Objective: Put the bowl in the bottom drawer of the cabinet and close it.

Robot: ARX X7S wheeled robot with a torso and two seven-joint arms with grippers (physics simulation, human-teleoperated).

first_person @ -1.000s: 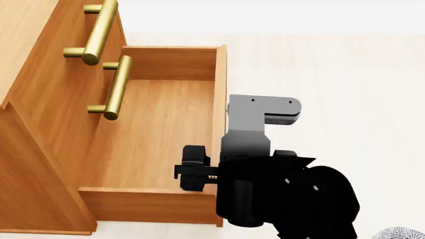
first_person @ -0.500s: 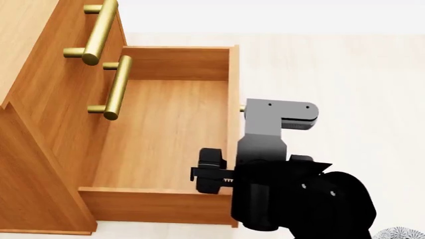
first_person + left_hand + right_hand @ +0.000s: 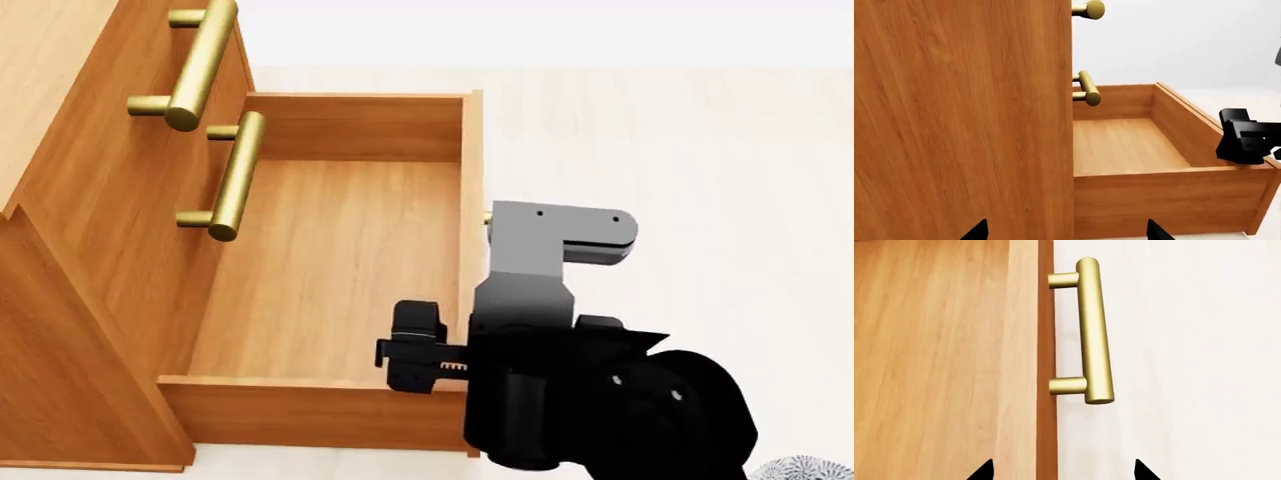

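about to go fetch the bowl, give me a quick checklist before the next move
1. bottom drawer pulled out far enough: ok, its floor shows wide open in the head view.
2. Drawer floor free for the bowl: ok, bare wood, nothing inside.
3. right gripper off the drawer's handle: ok, its tips stand apart and short of the bar, holding nothing.
4. left gripper free: ok, tips apart by the cabinet side, nothing between them.
5. bowl located: cannot tell, only a speckled sliver at the head view's lower right corner.
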